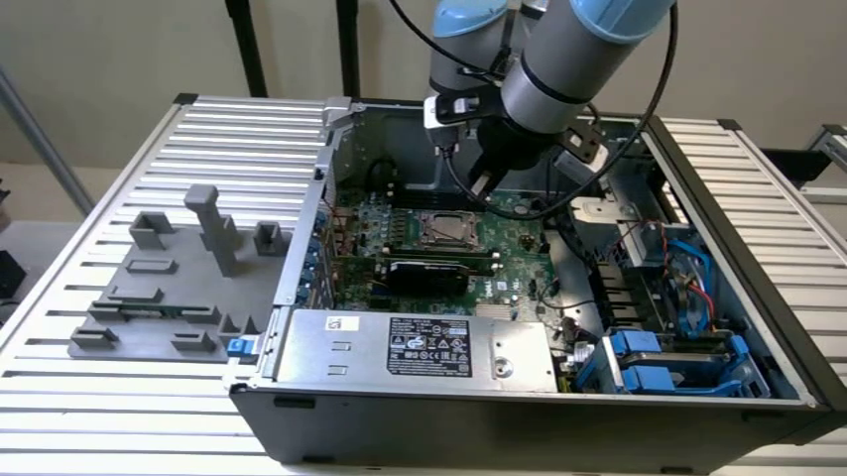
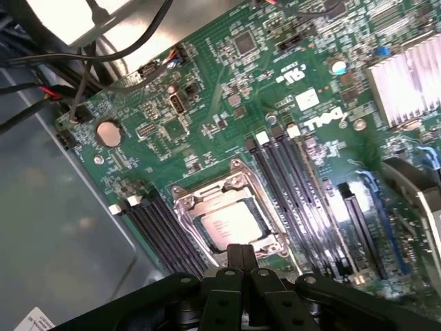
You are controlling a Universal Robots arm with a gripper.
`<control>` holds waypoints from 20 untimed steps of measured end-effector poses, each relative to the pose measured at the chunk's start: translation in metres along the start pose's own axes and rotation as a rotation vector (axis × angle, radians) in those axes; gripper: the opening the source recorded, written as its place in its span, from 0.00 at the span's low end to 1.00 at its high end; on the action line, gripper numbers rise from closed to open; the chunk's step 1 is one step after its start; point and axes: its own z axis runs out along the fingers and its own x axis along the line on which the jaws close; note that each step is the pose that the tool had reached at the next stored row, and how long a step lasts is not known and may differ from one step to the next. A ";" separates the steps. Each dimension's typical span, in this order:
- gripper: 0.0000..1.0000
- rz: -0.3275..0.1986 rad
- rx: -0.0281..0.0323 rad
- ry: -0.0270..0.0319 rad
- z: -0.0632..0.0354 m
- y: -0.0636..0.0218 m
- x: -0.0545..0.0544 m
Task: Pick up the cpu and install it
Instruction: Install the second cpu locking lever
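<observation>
Green motherboard [image 1: 450,248] is lying flat inside the open case [image 1: 530,416], which is resting on a slatted metal table [image 1: 238,129]. From the exterior view we are seeing the arm [image 1: 569,59] reaching down over the socket [image 1: 441,226]; a grey fixture [image 1: 173,288] is sitting on the table to that view's left.

From the wrist view we are seeing the cpu [image 2: 231,226] sitting in the socket frame, apparently seated. The gripper [image 2: 241,256] is hovering just above it, fingers together, holding nothing.

green motherboard [image 2: 227,103], silver-grey cpu [image 2: 231,225], black gripper [image 2: 241,265]
</observation>
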 end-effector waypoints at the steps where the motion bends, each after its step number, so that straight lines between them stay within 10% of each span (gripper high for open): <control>1: 0.11 0.000 0.0000 0.0000 -0.0011 0.0006 -0.003; 20: 0.11 0.001 -0.0008 0.0000 0.0187 -0.0355 -0.053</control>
